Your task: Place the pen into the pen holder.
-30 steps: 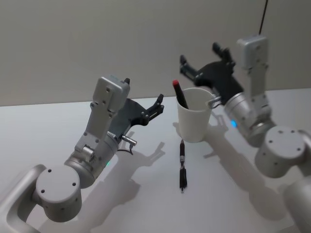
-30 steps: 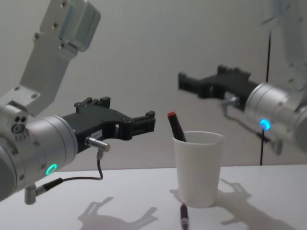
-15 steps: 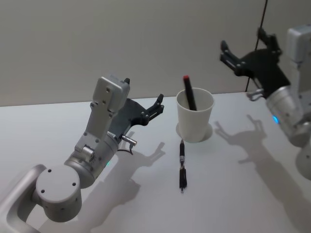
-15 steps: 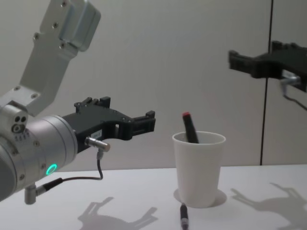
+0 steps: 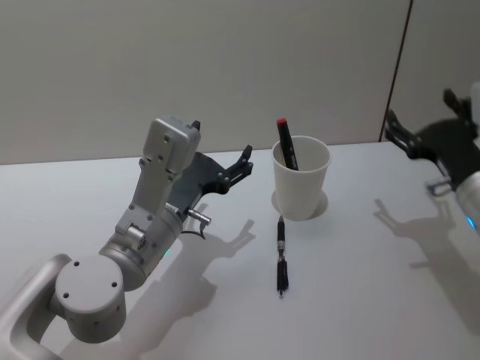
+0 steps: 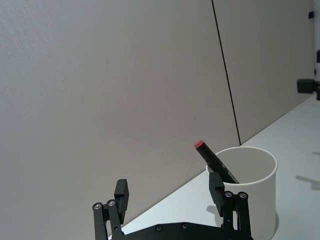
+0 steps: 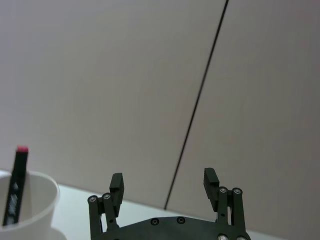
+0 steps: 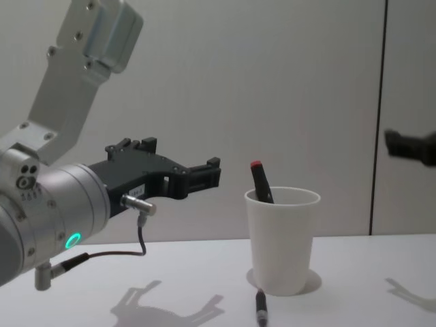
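Red-capped black pen [image 5: 287, 145] leans in tapered white paper cup [image 5: 301, 191]; left gripper [image 5: 240, 163] near it, right gripper [image 7: 163, 178] well apart, both open, empty. A nudge could tip the seemingly light cup.

The cup [image 5: 301, 191] looks like matt white paper, the pen [image 5: 287, 142] in it smooth black plastic with a red tip, the table [image 5: 375, 300] smooth, matt white.

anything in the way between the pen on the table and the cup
Nothing visible. The pen lies on bare table just in front of the cup. The cup's mouth is open, with a red-capped pen leaning inside. The left gripper hangs to its left, open.
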Available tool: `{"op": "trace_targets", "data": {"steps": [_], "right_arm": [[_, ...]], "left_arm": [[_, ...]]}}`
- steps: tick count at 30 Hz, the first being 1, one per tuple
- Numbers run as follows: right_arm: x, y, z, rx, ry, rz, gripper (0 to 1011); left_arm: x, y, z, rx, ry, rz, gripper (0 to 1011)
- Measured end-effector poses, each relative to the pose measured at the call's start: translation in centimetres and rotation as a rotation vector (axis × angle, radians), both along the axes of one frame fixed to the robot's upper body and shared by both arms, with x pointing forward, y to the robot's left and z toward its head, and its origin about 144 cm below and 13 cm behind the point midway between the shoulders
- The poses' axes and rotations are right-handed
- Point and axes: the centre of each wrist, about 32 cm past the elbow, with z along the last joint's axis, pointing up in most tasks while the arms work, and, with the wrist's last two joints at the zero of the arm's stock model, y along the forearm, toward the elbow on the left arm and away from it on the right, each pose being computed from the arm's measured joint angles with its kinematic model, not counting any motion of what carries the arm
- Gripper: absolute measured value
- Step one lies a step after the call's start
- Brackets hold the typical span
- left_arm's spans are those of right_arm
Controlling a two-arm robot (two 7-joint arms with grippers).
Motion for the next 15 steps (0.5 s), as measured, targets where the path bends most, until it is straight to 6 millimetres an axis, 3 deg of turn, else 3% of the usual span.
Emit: {"op": "trace_targets", "data": {"steps": [15], "right_arm": [[-2.5, -2.3, -1.8, -0.092, 0.136, -0.092, 1002]], "left_arm": [[0.0, 0.0, 0.0, 0.000, 0.000, 0.000, 1001]]}}
